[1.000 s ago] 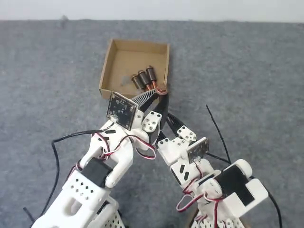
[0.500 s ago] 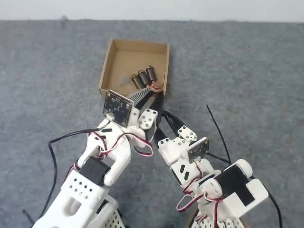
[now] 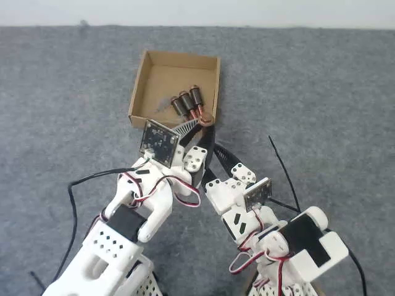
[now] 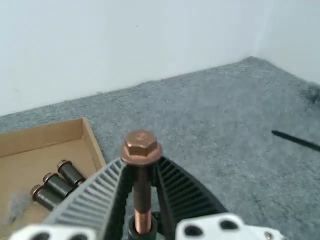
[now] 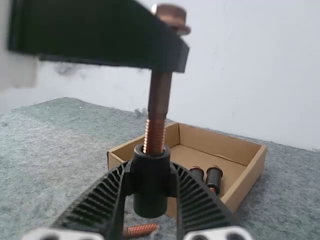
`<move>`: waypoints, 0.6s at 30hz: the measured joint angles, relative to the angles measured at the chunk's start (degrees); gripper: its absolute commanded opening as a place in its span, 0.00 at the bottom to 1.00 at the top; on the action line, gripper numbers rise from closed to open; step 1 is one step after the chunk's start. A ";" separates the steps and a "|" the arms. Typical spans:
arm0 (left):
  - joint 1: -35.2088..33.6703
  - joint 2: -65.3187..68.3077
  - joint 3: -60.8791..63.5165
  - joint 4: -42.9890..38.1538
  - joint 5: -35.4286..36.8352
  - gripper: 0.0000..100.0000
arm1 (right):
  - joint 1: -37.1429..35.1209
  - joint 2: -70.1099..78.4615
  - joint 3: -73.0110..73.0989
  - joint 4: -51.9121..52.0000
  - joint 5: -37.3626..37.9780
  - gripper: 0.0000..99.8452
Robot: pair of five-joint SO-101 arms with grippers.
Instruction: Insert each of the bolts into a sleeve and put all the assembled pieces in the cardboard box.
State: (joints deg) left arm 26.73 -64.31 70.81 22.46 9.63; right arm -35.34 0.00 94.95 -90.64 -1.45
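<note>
High view: cardboard box [image 3: 139, 92] at 11 o'clock. Three assembled pieces [image 3: 186, 102] lie in its 5 o'clock corner. Both arms meet just outside that corner with the copper bolt [image 3: 208, 118] between them, probably so the drop is short.

Left wrist view: left gripper [image 4: 141, 170] clamps the shank under the hex head and keeps the bolt upright.

Right wrist view: right gripper [image 5: 150, 182] pinches the black sleeve [image 5: 149, 172], mouth up. The thread tip is just entering and not yet seated. A spare bolt [image 5: 140, 230] lies on the carpet [image 5: 50, 130].
</note>
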 measured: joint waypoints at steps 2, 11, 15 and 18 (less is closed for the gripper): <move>0.00 0.00 0.00 0.00 0.00 0.01 | 0.00 0.00 0.00 0.00 0.00 0.01; 0.00 0.00 2.02 0.00 0.00 0.01 | 0.00 0.00 0.00 0.00 0.00 0.01; 0.00 0.00 4.13 0.00 0.00 0.01 | 0.09 0.00 0.00 0.00 0.00 0.01; 0.00 -0.09 5.63 0.00 0.00 0.01 | 0.09 0.00 0.00 0.00 0.00 0.01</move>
State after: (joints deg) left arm 26.73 -64.40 76.44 22.46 9.63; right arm -35.25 0.00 94.95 -90.64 -1.45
